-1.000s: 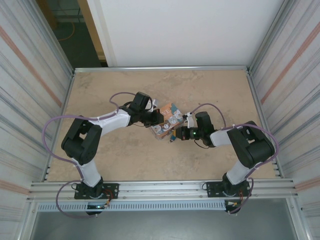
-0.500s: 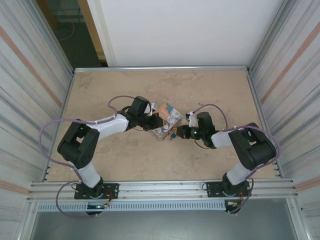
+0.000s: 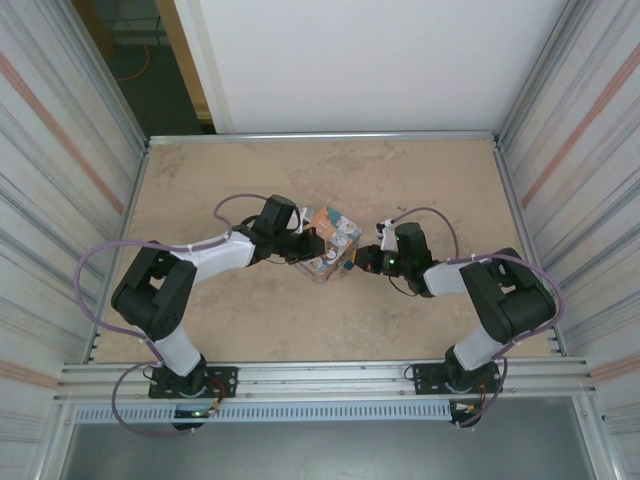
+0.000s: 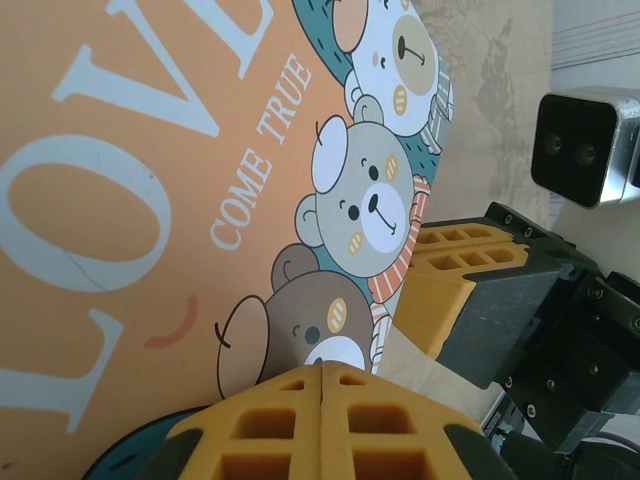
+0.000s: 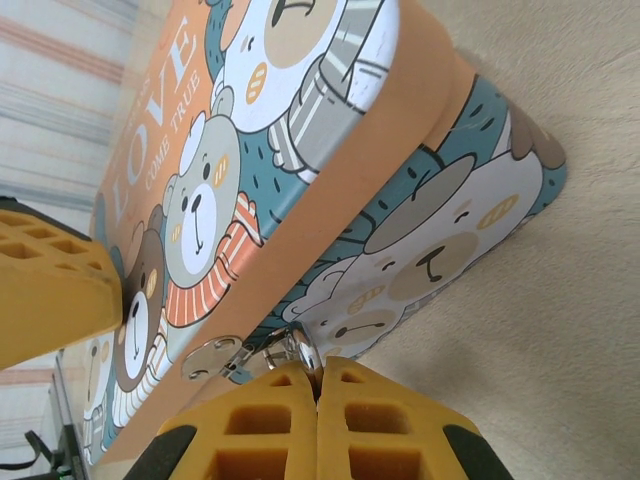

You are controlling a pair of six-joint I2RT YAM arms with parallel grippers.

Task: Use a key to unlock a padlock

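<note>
My left arm point(image 3: 225, 245) and right arm point(image 3: 500, 290) have black joints and white sleeves. A purple cable point(image 3: 90, 265) loops along each. Left of the tin point(image 3: 335, 228), my left gripper point(image 4: 322, 375) has yellow grid pads point(image 4: 260, 420). Right of the tin, my right gripper point(image 5: 318, 378) has the same.

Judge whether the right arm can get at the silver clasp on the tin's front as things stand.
Probably yes. The right gripper, shut, sits right beside the clasp on the front wall of the tin, with only a silver metal ring between them; the left gripper is over the lid, out of the way.
</note>
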